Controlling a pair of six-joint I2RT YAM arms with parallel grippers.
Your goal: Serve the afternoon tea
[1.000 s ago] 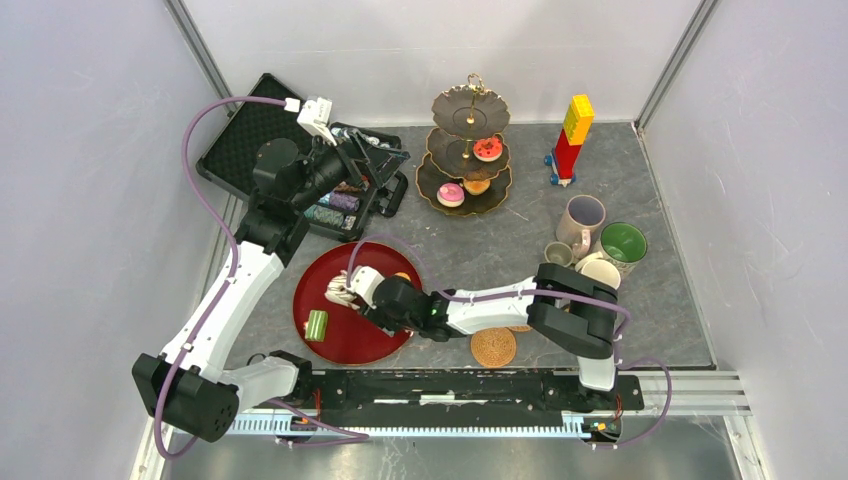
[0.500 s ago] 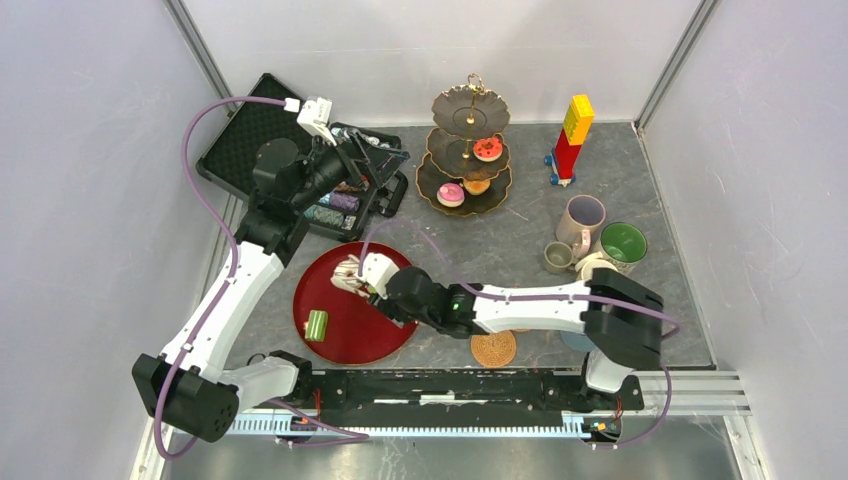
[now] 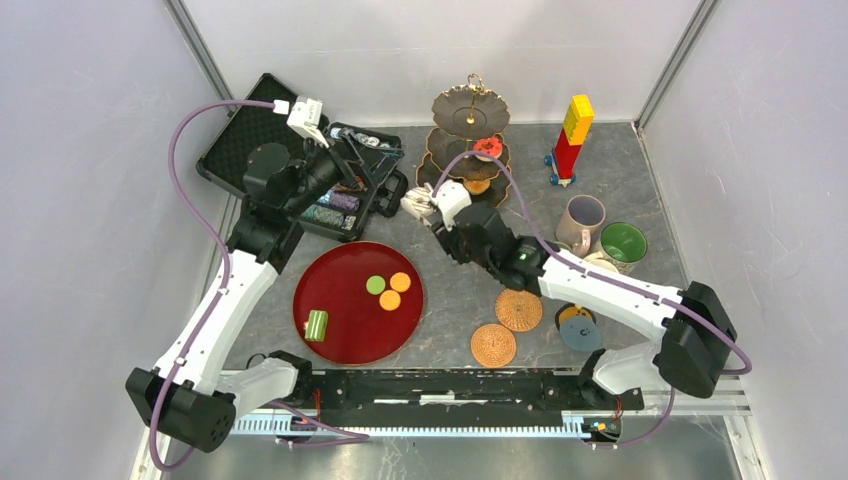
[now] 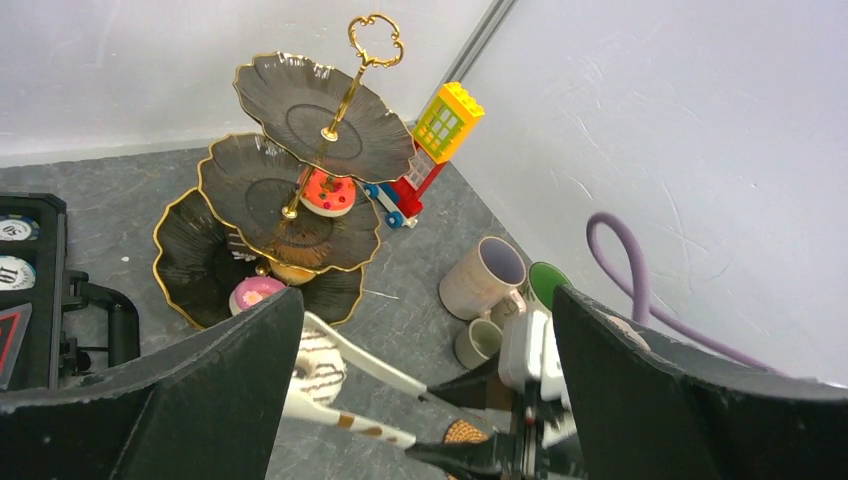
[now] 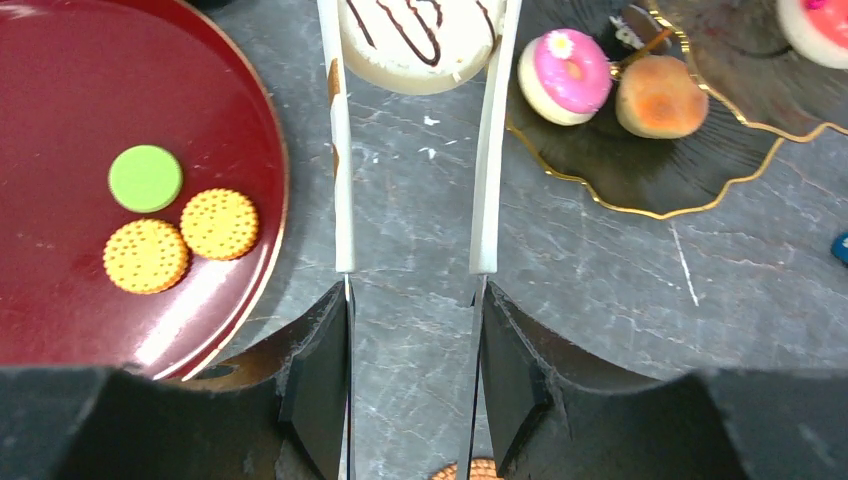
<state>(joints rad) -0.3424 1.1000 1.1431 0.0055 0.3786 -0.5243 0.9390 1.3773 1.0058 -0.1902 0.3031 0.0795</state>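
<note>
On my left, the left gripper (image 4: pixel 425 305) hangs over the black case (image 3: pixel 240 140) with its jaws wide apart and nothing between them. Next comes the red tray (image 5: pixel 80 80), glossy and round. A flat green macaron (image 5: pixel 145 178) and two dotted orange biscuits (image 5: pixel 218 223) sit close together near its right rim.

Just right of the tray, the right gripper (image 5: pixel 415 300) is clamped on the white tongs (image 5: pixel 340 150). The tongs in turn pinch a white donut (image 5: pixel 425 40) with dark drizzle lines, and it hangs over bare stone-grey table, off the tray. The tongs run straight out from the jaws, with the donut at their far tip.

The stand (image 5: pixel 600 170) lies to the right of that tip, close by. Its lowest plate is dark, ribbed and scalloped with a gold edge. It holds a pink donut (image 5: pixel 565 75) and a brown bun (image 5: pixel 658 97) touching each other. The free space I can see on that plate is on the near side.

I judge the next move needs a short swing rightward with the right arm, which carries the load. Farther right stand the lilac mug (image 3: pixel 583 220) and the green-lined mug (image 3: pixel 622 243). The woven coasters (image 3: pixel 518 310) lie nearer my side.
</note>
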